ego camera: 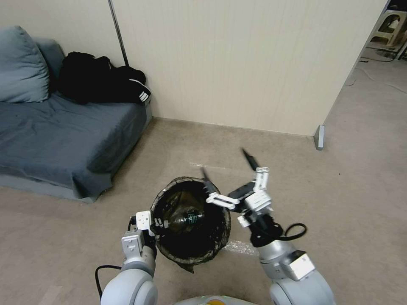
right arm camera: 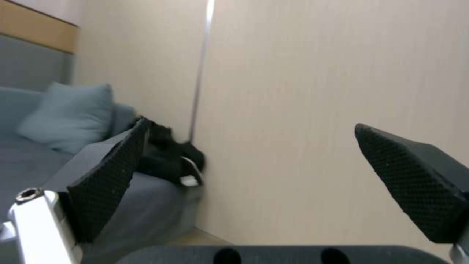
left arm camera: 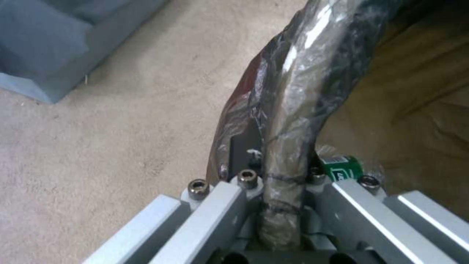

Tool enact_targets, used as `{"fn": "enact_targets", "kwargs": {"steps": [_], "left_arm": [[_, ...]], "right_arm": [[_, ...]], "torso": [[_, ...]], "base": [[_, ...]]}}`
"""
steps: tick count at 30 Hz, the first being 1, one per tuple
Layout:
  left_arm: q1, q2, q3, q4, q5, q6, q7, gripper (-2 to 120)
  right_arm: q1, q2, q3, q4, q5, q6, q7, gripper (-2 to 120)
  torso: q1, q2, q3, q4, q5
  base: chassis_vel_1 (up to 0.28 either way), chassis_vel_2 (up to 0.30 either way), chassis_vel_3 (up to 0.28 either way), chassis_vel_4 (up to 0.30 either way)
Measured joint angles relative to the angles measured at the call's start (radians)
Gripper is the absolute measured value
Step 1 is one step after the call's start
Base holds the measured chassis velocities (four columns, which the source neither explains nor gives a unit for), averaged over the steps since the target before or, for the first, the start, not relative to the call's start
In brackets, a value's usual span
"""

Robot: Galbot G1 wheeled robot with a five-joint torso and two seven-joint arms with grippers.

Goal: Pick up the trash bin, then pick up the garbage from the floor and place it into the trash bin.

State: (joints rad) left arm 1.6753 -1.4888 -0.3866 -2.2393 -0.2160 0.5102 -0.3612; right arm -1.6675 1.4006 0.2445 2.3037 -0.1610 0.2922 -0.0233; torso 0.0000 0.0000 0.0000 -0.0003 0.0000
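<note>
My left gripper (ego camera: 154,223) clamped on trash bin (ego camera: 190,218) rim, bin held off carpet. Bottle (ego camera: 187,218) lies inside. My right gripper (ego camera: 229,167) spread wide, empty, above bin's far-right edge. Bare carpet (ego camera: 360,190) beyond; wall (ego camera: 237,63) ahead.

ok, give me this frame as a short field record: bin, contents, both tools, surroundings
trash bin: held off the floor, dark liner over rim
bin contents: green-labelled bottle lying inside
left tool: shut on the bin rim, one finger inside, one outside
right tool: open, empty, pointing up beside the bin
surroundings: grey sofa to the left, black clothing heap on it, beige wall panel ahead
</note>
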Motion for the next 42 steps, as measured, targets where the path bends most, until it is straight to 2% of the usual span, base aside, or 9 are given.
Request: {"fn": "enact_targets", "kwargs": {"steps": [4, 12, 29, 42], "left_arm": [[0.000, -0.003, -0.015, -0.002, 0.000, -0.006, 0.000, 0], [0.000, -0.020, -0.028, -0.028, -0.008, -0.014, 0.000, 0], [0.005, -0.019, -0.023, -0.047, -0.018, -0.016, 0.000, 0], [0.006, -0.022, -0.024, -0.047, -0.014, -0.012, 0.000, 0]], "right_arm": [[-0.045, 0.039, 0.046, -0.035, -0.052, 0.054, 0.024, 100], [-0.091, 0.103, 0.096, -0.111, -0.050, 0.116, 0.075, 100], [-0.060, 0.098, 0.113, -0.160, 0.084, 0.143, 0.079, 100], [-0.040, 0.101, 0.110, -0.165, 0.094, 0.134, 0.098, 100]], "torso": [[0.000, 0.000, 0.000, 0.0002, 0.0000], [0.000, 0.000, 0.000, 0.0003, 0.0001], [0.000, 0.000, 0.000, 0.0002, 0.0000], [0.000, 0.000, 0.000, 0.0002, 0.0000]], "base": [[0.000, 0.000, 0.000, 0.000], [0.000, 0.000, 0.000, 0.000], [0.006, 0.005, 0.008, 0.006], [0.086, 0.081, 0.083, 0.087]]}}
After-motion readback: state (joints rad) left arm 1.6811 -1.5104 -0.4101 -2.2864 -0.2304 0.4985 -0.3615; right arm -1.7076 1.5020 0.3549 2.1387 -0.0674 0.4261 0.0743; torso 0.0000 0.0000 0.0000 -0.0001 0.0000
